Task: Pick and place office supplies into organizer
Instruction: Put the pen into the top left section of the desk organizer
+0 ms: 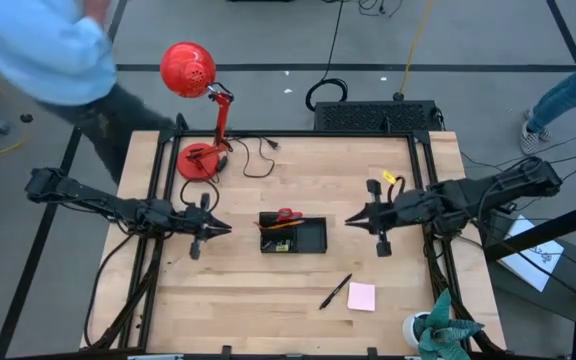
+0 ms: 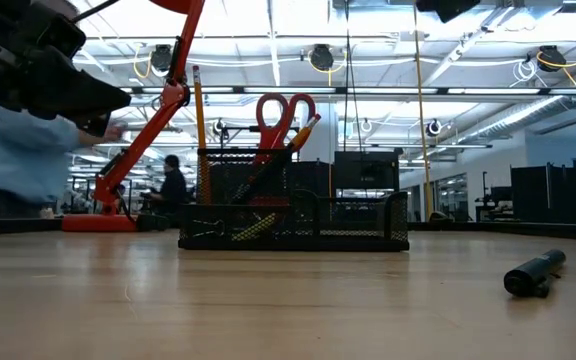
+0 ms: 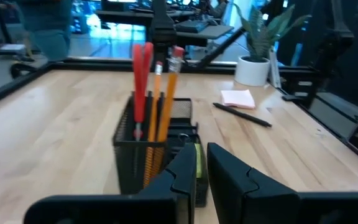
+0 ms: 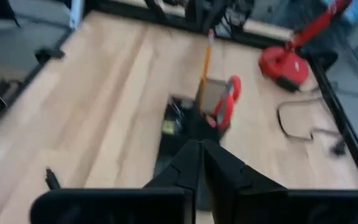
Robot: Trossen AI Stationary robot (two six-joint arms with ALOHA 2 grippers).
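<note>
A: High view first: the organizer sits mid-frame on the table, with the red-handled scissors and pencils standing in it already. What's left out?

B: One black pen and the pink sticky-note pad, both lower right of centre, lying just beside each other. In the low view the pen shows at the right edge, well apart from the organizer.

A: And the arms?

B: The left gripper hangs to the left of the organizer, the right gripper to its right. Both pairs of fingers are pressed narrow, with nothing between them that I can see.

A: So what worries you?

B: If the right arm goes down for the pen with its fingers closed like that, I'd guess it just shoves the pen along. It's round; it could roll toward the table's lower edge. The pad lies flat, so the fingers may skid over it. And both arms are close to the organizer; a careless swing could clip the tall scissors and tip it.

A: The lamp?

B: Upper left, out of the way.
</note>
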